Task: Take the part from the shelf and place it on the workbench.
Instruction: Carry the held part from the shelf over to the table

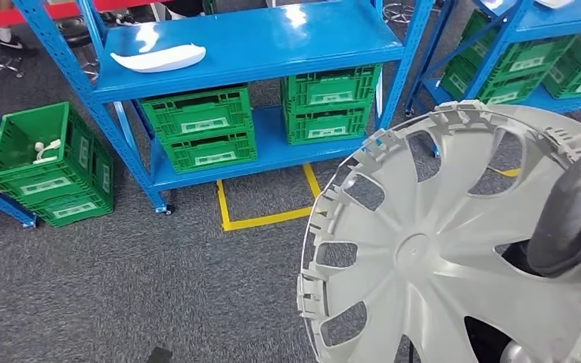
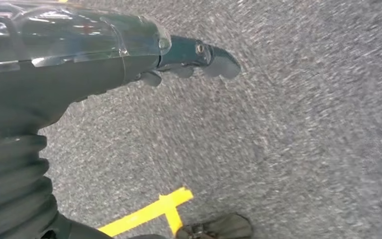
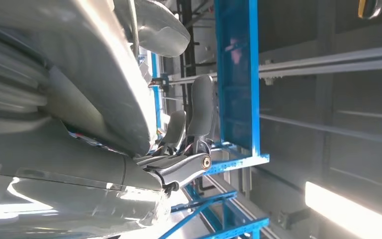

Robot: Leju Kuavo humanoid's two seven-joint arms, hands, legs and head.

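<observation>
The part is a large grey wheel cover (image 1: pixel 431 257) with slotted openings and a clipped rim. It is held up on edge at the lower right of the head view, close to the camera. My right hand (image 1: pixel 567 219) grips it, a dark finger coming through one of its openings. In the right wrist view the cover's pale curved surface (image 3: pixel 94 64) lies against my right hand (image 3: pixel 189 139), whose fingers reach past its rim. My left hand (image 2: pixel 189 55) hangs over the grey carpet, fingers loosely extended and holding nothing.
A blue shelf (image 1: pixel 257 45) stands ahead with a white curved part (image 1: pixel 159 57) on its top board and green crates (image 1: pixel 200 128) below. More green crates (image 1: pixel 45 162) sit at the left. A second blue shelf (image 1: pixel 545 23) stands at the right. Yellow tape (image 1: pixel 265 219) marks the floor.
</observation>
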